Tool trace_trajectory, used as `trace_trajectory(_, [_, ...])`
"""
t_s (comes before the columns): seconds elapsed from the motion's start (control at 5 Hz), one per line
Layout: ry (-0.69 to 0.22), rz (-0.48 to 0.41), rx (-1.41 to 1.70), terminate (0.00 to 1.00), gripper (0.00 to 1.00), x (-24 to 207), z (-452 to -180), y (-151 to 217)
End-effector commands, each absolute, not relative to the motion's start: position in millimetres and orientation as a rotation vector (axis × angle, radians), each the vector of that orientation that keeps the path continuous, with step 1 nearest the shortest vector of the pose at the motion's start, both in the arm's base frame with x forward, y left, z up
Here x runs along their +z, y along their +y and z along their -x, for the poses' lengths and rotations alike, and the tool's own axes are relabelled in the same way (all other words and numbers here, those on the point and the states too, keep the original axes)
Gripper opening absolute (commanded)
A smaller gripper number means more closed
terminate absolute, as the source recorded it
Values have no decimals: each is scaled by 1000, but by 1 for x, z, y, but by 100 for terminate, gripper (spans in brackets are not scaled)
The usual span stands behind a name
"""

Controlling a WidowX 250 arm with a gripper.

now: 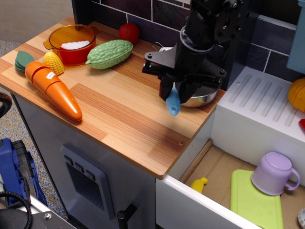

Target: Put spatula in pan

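My black gripper (177, 89) is shut on the spatula (173, 103) and holds it in the air over the right part of the wooden counter. Only the light blue handle shows, hanging down below the fingers; the white head is hidden behind the gripper. The silver pan (200, 99) sits at the counter's right edge, directly behind and to the right of the gripper, which hides most of it. The handle's tip hangs just left of the pan's rim.
An orange see-through pot (72, 42), a green bitter gourd (109, 53), a corn cob (54, 62), a carrot (53, 89) and a red strawberry (129, 32) lie on the left and back of the counter (119, 124). A white sink unit (257, 109) adjoins on the right.
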State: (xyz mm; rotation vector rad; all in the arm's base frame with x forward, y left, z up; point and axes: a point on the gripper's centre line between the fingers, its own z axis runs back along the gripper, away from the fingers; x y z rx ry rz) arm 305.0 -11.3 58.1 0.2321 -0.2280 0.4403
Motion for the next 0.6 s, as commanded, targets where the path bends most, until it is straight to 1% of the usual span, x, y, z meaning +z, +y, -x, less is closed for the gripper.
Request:
trace_trajectory(0.0, [-302, -179, 346, 0, 0, 59, -339, -4])
trace_trajectory(0.2, [-315, -151, 282, 0, 0, 56, -361, 8])
trace_trajectory(0.4, [-326, -124, 245, 100, 100, 60, -373, 11])
